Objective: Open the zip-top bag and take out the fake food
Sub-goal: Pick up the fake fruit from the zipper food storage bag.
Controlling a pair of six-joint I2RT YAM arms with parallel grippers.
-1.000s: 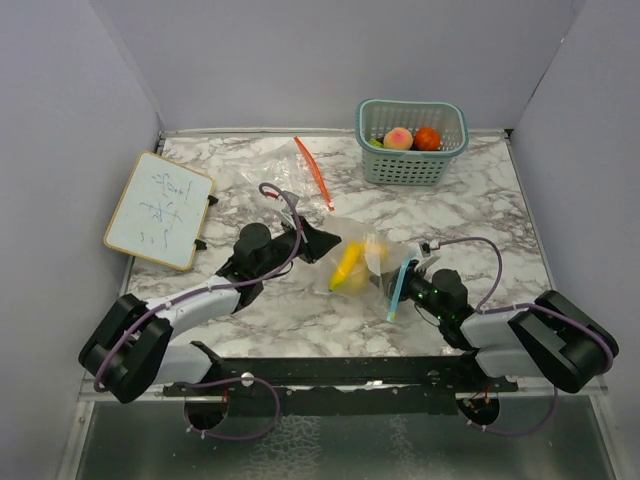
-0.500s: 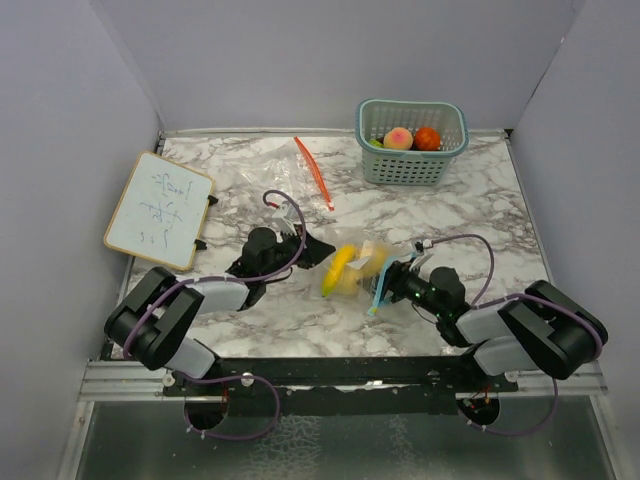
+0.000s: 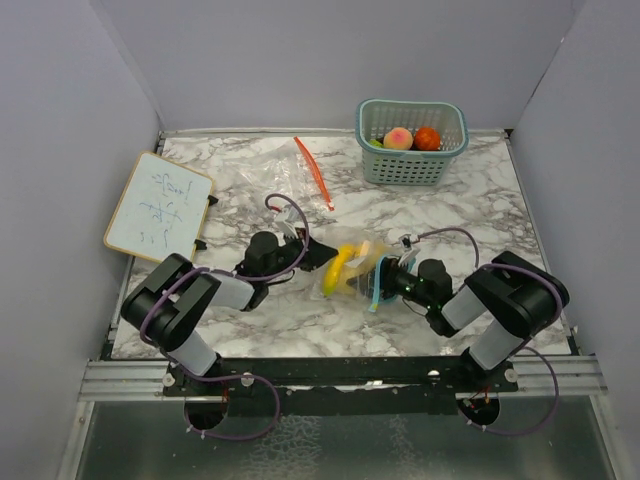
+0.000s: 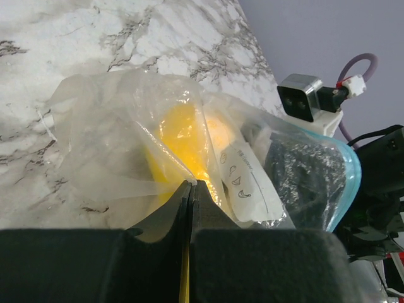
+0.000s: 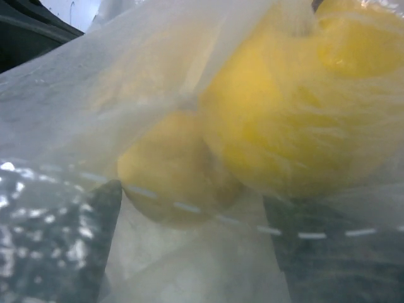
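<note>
Firmly, the left tool (image 4: 190, 185) pinches the zip-top bag (image 4: 104, 136) — yellow banana (image 3: 338, 268) inside.

One bag (image 3: 362, 256) containing two yellow fruits: a banana (image 3: 337, 268) and a lemon (image 5: 167, 170). One basket (image 3: 410, 168) containing three pieces: peach (image 3: 399, 138), orange (image 3: 427, 138), green piece (image 3: 374, 143). One whiteboard (image 3: 158, 210). One red strip (image 3: 314, 172).

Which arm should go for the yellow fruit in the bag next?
Right. The right gripper is open at the bag's mouth, facing the yellow fruit; the left gripper is shut on the bag's other end.
</note>
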